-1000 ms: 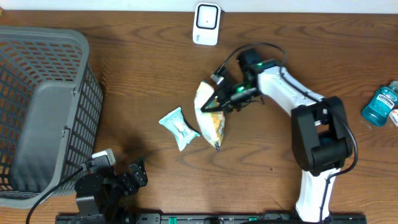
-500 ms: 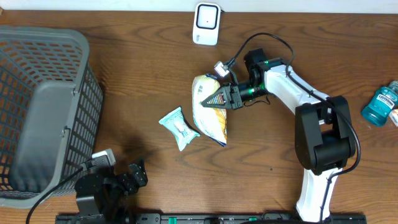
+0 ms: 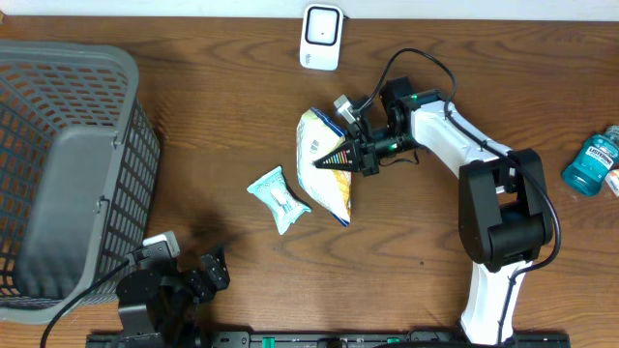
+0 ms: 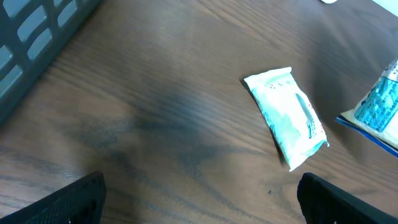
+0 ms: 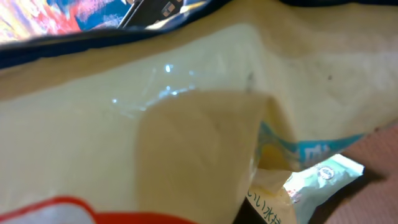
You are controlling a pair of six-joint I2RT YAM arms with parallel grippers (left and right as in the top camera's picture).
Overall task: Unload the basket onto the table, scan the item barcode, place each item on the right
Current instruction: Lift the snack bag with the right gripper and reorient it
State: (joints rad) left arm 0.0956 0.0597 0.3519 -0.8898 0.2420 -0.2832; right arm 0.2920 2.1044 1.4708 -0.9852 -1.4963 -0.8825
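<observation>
- Right gripper (image 3: 352, 155): jaws closed together, clamped on the right edge of the snack bag (image 3: 323, 172).
- Snack bag: pale yellow, at mid-table, lying lengthways from upper left to lower right. Printed face is turned up to the overhead camera. Whether it rests on the table (image 3: 213, 106) cannot be told.
- Right wrist view: filled by the bag's pale surface at close range; a dark fingertip shows at the bottom edge.
- Scanner (image 3: 321, 37): white, at the far edge, well apart from the bag.
- Teal packet (image 3: 279, 198): flat on the table, just beside the bag's left side.
- Left gripper (image 4: 199, 190): fingers wide apart, holding nothing, low at the near-left corner beside the basket (image 3: 68, 164).
- Blue bottle (image 3: 590, 164): at the far right edge.
</observation>
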